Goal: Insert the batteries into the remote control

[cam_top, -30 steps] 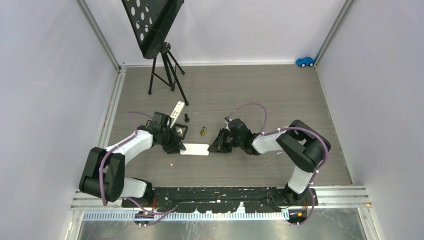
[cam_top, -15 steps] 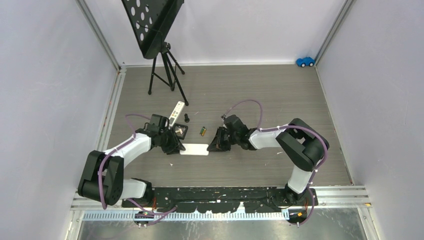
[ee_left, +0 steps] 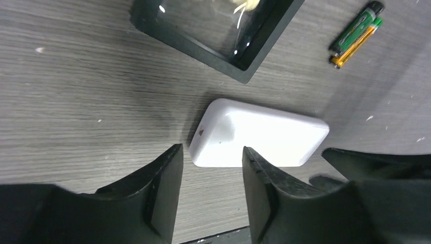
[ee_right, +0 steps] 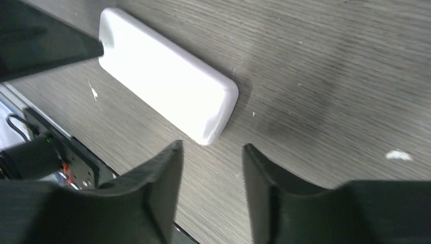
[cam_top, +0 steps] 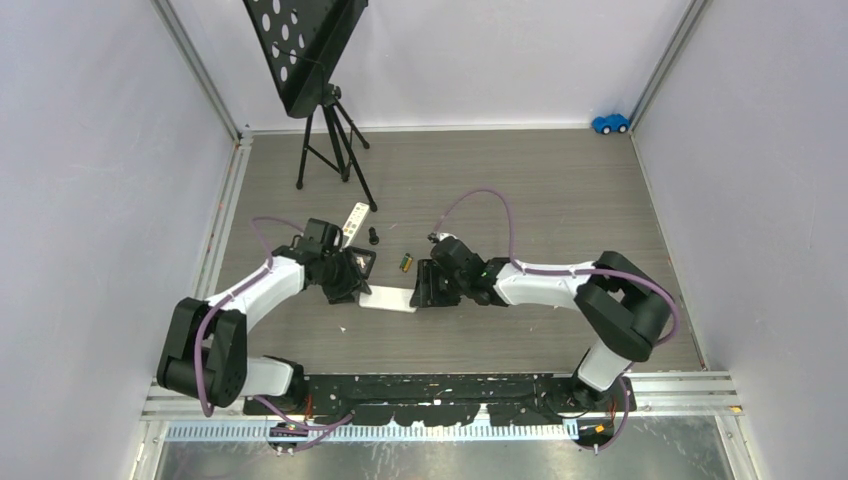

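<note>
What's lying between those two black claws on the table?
A flat white slab lies between the left gripper and right gripper, one at each end, clearest in the top view.

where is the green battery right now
In the top view the green battery lies on the table near the middle, just right of the black tray and beyond the white block.

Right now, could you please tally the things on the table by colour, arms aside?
White: 2 (rounded plastic slab, slim buttoned bar)
Black: 3 (square tray, small cylinder, perforated tripod stand)
Green-yellow: 1 (cylindrical battery)
Blue: 1 (toy car)
Total: 7, tray contents aside
</note>
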Action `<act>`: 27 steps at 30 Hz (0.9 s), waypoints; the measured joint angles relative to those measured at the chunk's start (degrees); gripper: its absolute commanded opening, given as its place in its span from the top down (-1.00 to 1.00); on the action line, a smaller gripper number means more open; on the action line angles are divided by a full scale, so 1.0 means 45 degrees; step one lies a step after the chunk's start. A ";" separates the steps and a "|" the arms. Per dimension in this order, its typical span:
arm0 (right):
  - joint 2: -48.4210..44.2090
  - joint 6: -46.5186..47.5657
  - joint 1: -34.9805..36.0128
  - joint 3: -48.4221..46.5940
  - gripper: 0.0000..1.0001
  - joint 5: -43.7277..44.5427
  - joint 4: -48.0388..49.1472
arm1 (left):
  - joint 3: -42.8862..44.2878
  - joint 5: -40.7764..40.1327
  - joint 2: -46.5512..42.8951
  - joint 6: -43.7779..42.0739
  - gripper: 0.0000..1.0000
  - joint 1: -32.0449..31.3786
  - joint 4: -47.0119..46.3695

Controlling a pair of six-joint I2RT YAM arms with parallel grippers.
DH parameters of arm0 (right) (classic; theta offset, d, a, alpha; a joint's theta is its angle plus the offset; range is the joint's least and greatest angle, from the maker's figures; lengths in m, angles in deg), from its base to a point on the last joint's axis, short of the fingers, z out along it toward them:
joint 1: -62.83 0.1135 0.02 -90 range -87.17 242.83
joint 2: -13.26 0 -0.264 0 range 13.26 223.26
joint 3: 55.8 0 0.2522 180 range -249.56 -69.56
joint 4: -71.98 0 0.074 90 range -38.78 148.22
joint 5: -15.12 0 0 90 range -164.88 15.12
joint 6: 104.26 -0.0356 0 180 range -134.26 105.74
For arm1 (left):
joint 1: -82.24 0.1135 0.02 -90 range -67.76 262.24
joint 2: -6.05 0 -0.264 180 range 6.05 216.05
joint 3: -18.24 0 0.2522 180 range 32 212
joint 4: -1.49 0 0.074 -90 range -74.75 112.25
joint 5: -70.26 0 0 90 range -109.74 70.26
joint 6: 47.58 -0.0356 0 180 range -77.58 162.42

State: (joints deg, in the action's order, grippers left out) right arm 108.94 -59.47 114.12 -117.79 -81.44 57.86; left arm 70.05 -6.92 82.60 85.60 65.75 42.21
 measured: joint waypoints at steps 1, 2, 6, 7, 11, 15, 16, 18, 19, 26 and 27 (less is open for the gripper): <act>-0.0219 0.0233 0.0063 0.0000 -0.39 0.0083 -0.0228 | 0.0131 -0.0121 -0.0049 -0.0029 -0.16 -0.0010 0.0170; -0.0471 0.0529 0.0083 -0.0024 -0.45 0.0131 -0.0481 | 0.0311 -0.0321 -0.0151 -0.0044 -0.25 -0.0015 0.0374; -0.1117 0.1919 0.0068 -0.0578 -0.54 0.0330 -0.1195 | 0.0894 -0.1103 -0.0729 -0.0121 -0.50 0.0000 0.1059; -0.1117 0.2200 0.0053 -0.0777 -0.54 0.0340 -0.1263 | 0.0971 -0.1243 -0.0845 -0.0146 -0.56 0.0005 0.1180; -0.0748 0.3866 0.0165 -0.2016 -0.68 0.0559 -0.1831 | 0.1457 -0.2137 -0.1481 -0.0350 -0.90 0.0170 0.2103; 0.0029 0.5712 0.0554 -0.3045 -0.72 0.0801 -0.1894 | 0.1855 -0.3128 -0.2210 -0.0457 -0.99 0.0544 0.2982; 0.0306 0.6144 0.0636 -0.3337 -0.73 0.0821 -0.1953 | 0.1957 -0.3385 -0.2409 -0.0466 -0.99 0.0651 0.3245; 0.0937 0.6907 0.0777 -0.3963 -0.75 0.0787 -0.2147 | 0.2098 -0.3803 -0.2759 -0.0481 -0.99 0.0845 0.3619; 0.1350 0.7354 0.0889 -0.4352 -0.76 0.0758 -0.2302 | 0.2161 -0.4041 -0.2963 -0.0486 -0.99 0.0952 0.3837; 0.3351 0.9243 0.1520 -0.5858 -0.76 0.0593 -0.3274 | 0.2186 -0.5090 -0.3978 -0.0476 -0.99 0.1841 0.4867; 0.3487 0.9369 0.1579 -0.5882 -0.76 0.0573 -0.3337 | 0.2186 -0.5129 -0.4056 -0.0476 -0.99 0.1982 0.4940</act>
State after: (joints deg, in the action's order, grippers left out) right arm 124.64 -17.31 121.22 -144.26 -78.87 42.85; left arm 79.88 -30.00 64.35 83.46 74.66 64.44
